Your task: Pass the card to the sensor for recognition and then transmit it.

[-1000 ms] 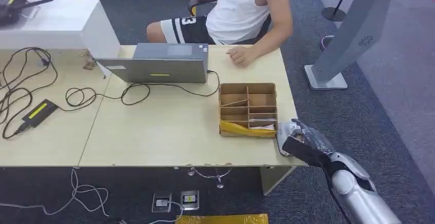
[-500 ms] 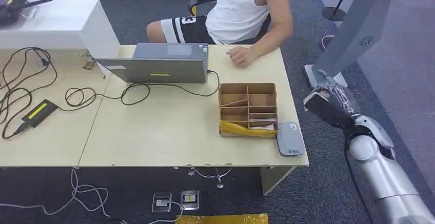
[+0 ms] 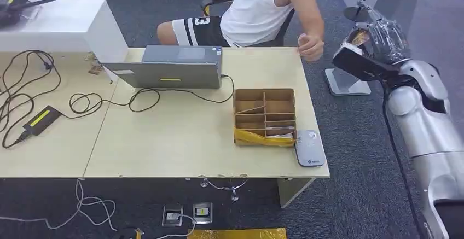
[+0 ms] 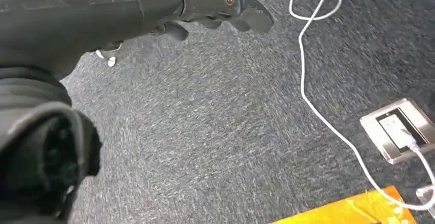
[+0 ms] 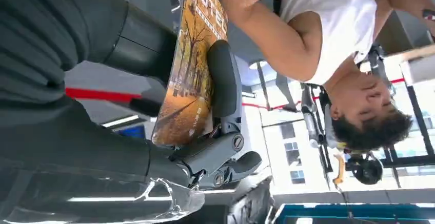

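The right hand (image 3: pixel 377 39) is gripping the card (image 5: pixel 192 65) off the table's (image 3: pixel 164 140) right edge, near a person's hand (image 3: pixel 311 47). The left hand (image 4: pixel 205 6) is hanging unclenched and holding nothing over grey carpet (image 4: pixel 231 142). A sensor (image 3: pixel 309 148) is lying at the table's front right corner beside a box (image 3: pixel 265 116).

The card (image 5: pixel 192 75) bears an orange-brown picture of autumn trees with white lettering; it is pinched on edge between the thumb and dark fingers of the right hand (image 3: pixel 377 39), raised beside the table's far corner. The sensor (image 3: pixel 309 147), a flat grey pad, lies at the table's near right edge, just beside the cardboard box.
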Motion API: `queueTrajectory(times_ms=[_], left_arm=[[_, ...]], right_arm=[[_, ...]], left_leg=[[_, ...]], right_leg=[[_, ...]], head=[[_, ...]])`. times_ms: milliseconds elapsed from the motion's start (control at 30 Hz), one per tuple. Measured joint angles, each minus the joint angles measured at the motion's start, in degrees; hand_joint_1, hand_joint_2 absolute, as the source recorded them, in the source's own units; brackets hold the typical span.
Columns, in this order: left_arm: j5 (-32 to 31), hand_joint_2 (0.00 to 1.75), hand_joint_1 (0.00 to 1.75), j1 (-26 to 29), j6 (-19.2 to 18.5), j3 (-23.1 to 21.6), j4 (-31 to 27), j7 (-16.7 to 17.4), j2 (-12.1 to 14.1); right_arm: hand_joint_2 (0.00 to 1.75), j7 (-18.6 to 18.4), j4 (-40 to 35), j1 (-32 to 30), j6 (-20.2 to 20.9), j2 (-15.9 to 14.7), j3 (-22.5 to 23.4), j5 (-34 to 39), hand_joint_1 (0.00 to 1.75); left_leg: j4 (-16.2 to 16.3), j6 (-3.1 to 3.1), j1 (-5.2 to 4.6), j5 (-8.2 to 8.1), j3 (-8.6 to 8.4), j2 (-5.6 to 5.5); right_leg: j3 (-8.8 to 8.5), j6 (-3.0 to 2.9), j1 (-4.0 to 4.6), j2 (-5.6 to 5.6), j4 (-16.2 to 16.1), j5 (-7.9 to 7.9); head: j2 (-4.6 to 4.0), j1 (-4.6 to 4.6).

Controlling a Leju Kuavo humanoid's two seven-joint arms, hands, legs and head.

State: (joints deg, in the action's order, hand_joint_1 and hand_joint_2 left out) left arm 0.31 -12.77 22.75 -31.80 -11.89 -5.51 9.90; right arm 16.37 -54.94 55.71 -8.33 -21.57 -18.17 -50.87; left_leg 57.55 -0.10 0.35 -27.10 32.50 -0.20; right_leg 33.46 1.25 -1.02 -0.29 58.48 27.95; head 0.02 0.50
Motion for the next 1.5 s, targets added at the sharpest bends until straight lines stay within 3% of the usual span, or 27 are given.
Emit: queueTrajectory(times_ms=[167, 667, 700, 733, 767, 800, 833, 1100, 1133, 1200, 1233, 1400, 1500], left_arm=[[-1.1, 0.00, 0.00, -1.5, -0.5, -0.5, 0.0, 0.6, -0.3], [-1.6, 0.00, 0.00, -2.4, -0.5, -1.8, 0.0, 1.4, -0.6], [-1.6, 0.00, 0.00, -2.4, -0.6, -1.8, 0.0, 1.4, -0.6], [-1.6, 0.00, 0.00, -2.4, -0.6, -1.8, 0.0, 1.4, -0.7], [-1.6, 0.00, 0.00, -2.4, -0.7, -1.8, 0.0, 1.4, -0.7], [-1.6, 0.00, 0.00, -2.4, -0.8, -1.8, 0.0, 1.4, -0.7], [-1.6, 0.00, 0.00, -2.4, -1.0, -1.8, 0.0, 1.4, -0.7], [-2.0, 0.00, 0.00, -2.6, -1.2, -1.9, 0.0, 1.4, -0.7], [-2.0, 0.00, 0.00, -2.6, -1.2, -1.9, 0.0, 1.4, -0.7], [-1.9, 0.00, 0.00, -2.5, -0.9, -1.9, 0.0, 1.4, -0.7], [-1.8, 0.00, 0.00, -2.4, -0.8, -1.8, 0.0, 1.4, -0.7], [-1.2, 0.00, 0.00, -1.6, 0.2, -1.8, 0.0, 1.4, -0.7], [-1.1, 0.00, 0.00, -1.1, 0.4, -1.8, 0.0, 1.0, -0.8]], right_arm=[[1.75, 1.4, 11.0, 6.6, -3.0, 3.7, -3.9, -3.6, 1.75], [1.75, -0.7, 27.3, 10.2, -4.7, 9.5, -9.9, -7.0, 1.75], [1.75, -0.8, 28.0, 10.3, -4.8, 9.7, -10.3, -7.2, 1.55], [1.75, -0.8, 28.4, 10.3, -4.9, 9.8, -10.4, -7.3, 1.54], [1.75, -0.9, 28.9, 10.3, -5.1, 9.9, -10.6, -7.3, 1.33], [1.75, -0.9, 29.4, 10.3, -5.3, 10.0, -10.8, -7.3, 0.16], [1.75, -1.0, 29.8, 10.3, -5.5, 10.2, -10.9, -7.3, 0.00], [1.75, -0.9, 31.4, 10.3, -8.2, 10.3, -11.6, -6.2, 0.00], [0.00, -0.3, 31.6, 10.3, -8.8, 10.3, -11.6, -5.4, 0.00], [0.00, 1.8, 31.7, 10.3, -9.2, 10.3, -11.4, -2.2, 0.00], [1.75, 3.0, 31.7, 10.3, -9.1, 10.5, -10.9, -0.1, 0.00], [1.75, 9.9, 31.0, 10.6, -4.2, 12.5, -7.4, 12.2, 0.00], [1.75, 9.4, 27.2, 9.7, 2.8, 14.0, -6.0, 20.7, 0.00]], left_leg=[[0.0, -0.02, 0.05, 0.03, -0.01, -0.12], [0.0, -0.03, 0.05, 0.03, -0.04, -0.09], [0.0, -0.03, 0.05, 0.03, -0.04, -0.09], [0.0, -0.03, 0.05, 0.03, -0.04, -0.09], [0.0, -0.03, 0.05, 0.03, -0.03, -0.09], [0.0, -0.03, 0.05, 0.03, -0.04, -0.09], [0.0, -0.03, 0.05, 0.03, -0.04, -0.09], [0.0, -0.03, 0.05, 0.03, -0.04, -0.02], [0.0, -0.03, 0.05, 0.03, -0.04, -0.02], [0.0, -0.03, 0.05, 0.03, -0.03, -0.02], [0.0, -0.03, 0.05, 0.03, -0.02, -0.02], [0.0, -0.03, 0.05, 0.03, -0.03, -0.01], [0.0, -0.03, 0.07, 0.03, -0.05, 0.00]], right_leg=[[0.00, -0.01, 0.06, -0.14, 0.0, 0.00], [0.01, -0.01, 0.06, -0.04, 0.0, 0.01], [0.00, -0.01, 0.06, -0.05, 0.0, 0.01], [0.00, -0.01, 0.06, -0.05, 0.0, 0.01], [0.00, -0.01, 0.06, -0.07, 0.0, 0.00], [0.00, -0.01, 0.06, -0.07, 0.0, 0.00], [0.01, -0.02, 0.06, -0.04, 0.0, 0.00], [0.03, -0.02, 0.06, 0.00, 0.0, 0.00], [0.03, -0.02, 0.06, 0.00, 0.0, 0.00], [0.03, -0.02, 0.06, 0.00, 0.0, 0.00], [0.02, -0.02, 0.06, 0.00, 0.0, -0.01], [0.02, -0.03, 0.06, 0.02, 0.0, -0.01], [0.02, -0.03, 0.08, 0.03, 0.0, -0.01]], head=[[0.00, 0.02], [-0.02, 0.02], [0.00, 0.02], [0.00, 0.02], [0.00, 0.02], [0.00, 0.02], [0.00, 0.02], [0.00, 0.02], [0.00, 0.02], [0.00, 0.02], [0.00, 0.00], [0.00, 0.00], [-0.02, 0.02]])
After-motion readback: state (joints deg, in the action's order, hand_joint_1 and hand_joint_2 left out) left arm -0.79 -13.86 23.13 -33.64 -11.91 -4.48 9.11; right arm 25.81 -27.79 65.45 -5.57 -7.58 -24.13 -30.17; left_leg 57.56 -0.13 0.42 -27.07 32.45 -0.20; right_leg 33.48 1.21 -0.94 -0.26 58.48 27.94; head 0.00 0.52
